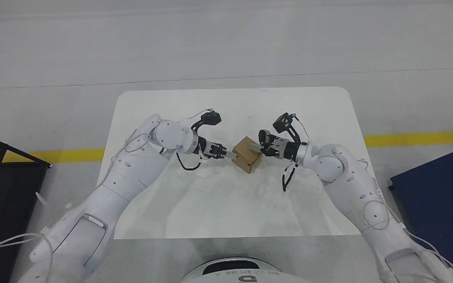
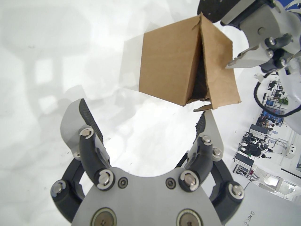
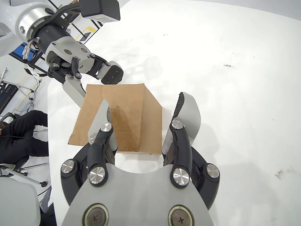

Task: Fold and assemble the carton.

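White tabletop (image 1: 297, 198) carries the carton (image 1: 247, 153) near its middle, between both arms. Left gripper (image 2: 143, 111): released, jaws wide, just short of one side. Right gripper (image 3: 144, 98): released, jaws straddling the opposite side. One flap (image 2: 218, 71) gapes along its seam. Recommended: brace one side steady and press the flap flush without crushing the corner.

We see a carton (image 1: 247, 154) of matt brown cardboard, its cut edges ragged, on a smooth, faintly glossy white worktop (image 1: 233, 205) flecked with small dark scuffs. On the left gripper (image 2: 143, 111) and right gripper (image 3: 144, 101) we find brushed-metal plates, shiny screw heads, black plastic links and pale matt jaws lined with ribbed black rubber pads (image 2: 91, 121).
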`<action>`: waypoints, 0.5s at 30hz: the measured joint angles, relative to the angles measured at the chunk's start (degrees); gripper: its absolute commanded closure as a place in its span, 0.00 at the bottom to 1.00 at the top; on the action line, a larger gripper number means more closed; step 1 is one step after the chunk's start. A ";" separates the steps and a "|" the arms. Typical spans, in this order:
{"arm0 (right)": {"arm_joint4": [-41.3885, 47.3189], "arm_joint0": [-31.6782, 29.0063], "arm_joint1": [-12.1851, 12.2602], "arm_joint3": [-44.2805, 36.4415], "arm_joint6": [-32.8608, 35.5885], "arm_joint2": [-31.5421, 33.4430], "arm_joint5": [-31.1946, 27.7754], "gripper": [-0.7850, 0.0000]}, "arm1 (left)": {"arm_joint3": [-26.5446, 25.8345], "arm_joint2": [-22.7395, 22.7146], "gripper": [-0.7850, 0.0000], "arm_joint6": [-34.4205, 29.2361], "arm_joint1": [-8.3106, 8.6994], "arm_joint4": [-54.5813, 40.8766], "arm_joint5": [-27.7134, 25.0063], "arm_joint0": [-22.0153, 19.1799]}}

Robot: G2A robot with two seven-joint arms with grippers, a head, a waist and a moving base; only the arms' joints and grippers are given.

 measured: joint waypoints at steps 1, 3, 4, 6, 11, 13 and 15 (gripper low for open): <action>0.11 0.01 0.00 0.06 0.05 -0.01 -0.11 0.33 | 0.22 0.12 0.00 0.07 -0.07 -0.01 0.04 -0.11; 0.23 0.05 0.01 0.15 0.13 0.00 -0.24 0.35 | 0.64 0.34 0.00 0.17 -0.22 -0.12 0.06 -0.33; 0.23 0.05 0.02 0.17 0.18 0.00 -0.29 0.36 | 0.78 0.41 0.00 0.19 -0.27 -0.17 0.03 -0.40; 0.15 0.07 0.02 0.17 0.52 -0.17 -0.54 0.37 | 1.08 0.49 0.00 0.25 -0.34 -0.27 0.00 -0.53; 0.18 0.29 -0.04 0.06 0.94 -0.54 -0.52 0.39 | 1.42 0.59 0.00 0.16 -0.46 -0.35 0.02 -0.75; 0.07 0.32 -0.06 -0.06 0.92 -0.64 -0.45 0.39 | 1.52 0.63 0.00 0.08 -0.51 -0.38 0.12 -0.85; -0.01 0.27 -0.07 -0.21 0.87 -0.72 -0.42 0.38 | 1.57 0.71 0.00 -0.02 -0.58 -0.40 0.21 -0.98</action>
